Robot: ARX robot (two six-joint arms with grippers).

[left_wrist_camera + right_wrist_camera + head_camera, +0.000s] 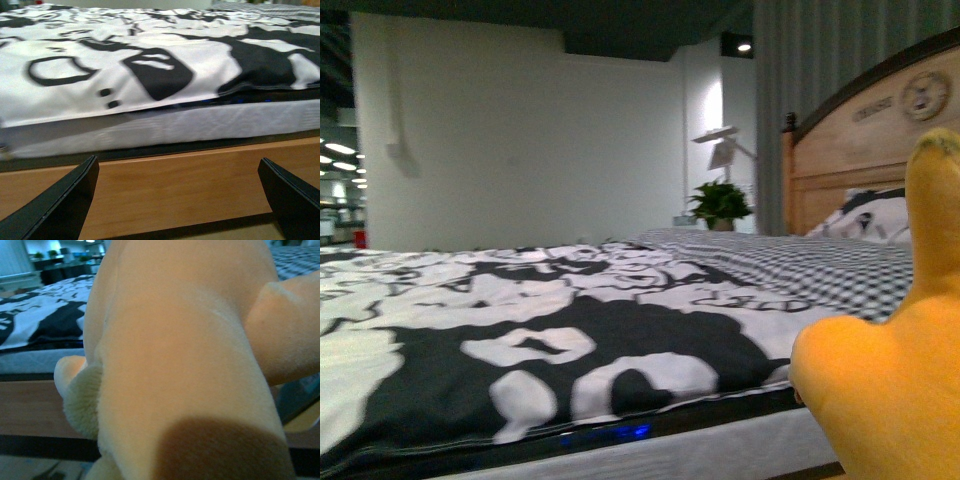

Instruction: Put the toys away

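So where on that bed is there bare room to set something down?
The black-and-white duvet lies bare from the near mattress edge back to the checked blanket. That checked strip is bare too, up to the pillows by the headboard. Crowded only at the near right, where the orange plush toy blocks the view.

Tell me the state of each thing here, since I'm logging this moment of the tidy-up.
plush toy: off the bed, raised in front of its near edge; its support is hidden.
left gripper: open, empty, facing the bed's side.
right gripper: hidden by the plush toy.
duvet: spread flat.
pillow: leaning on the headboard.
ceiling spotlight: on.
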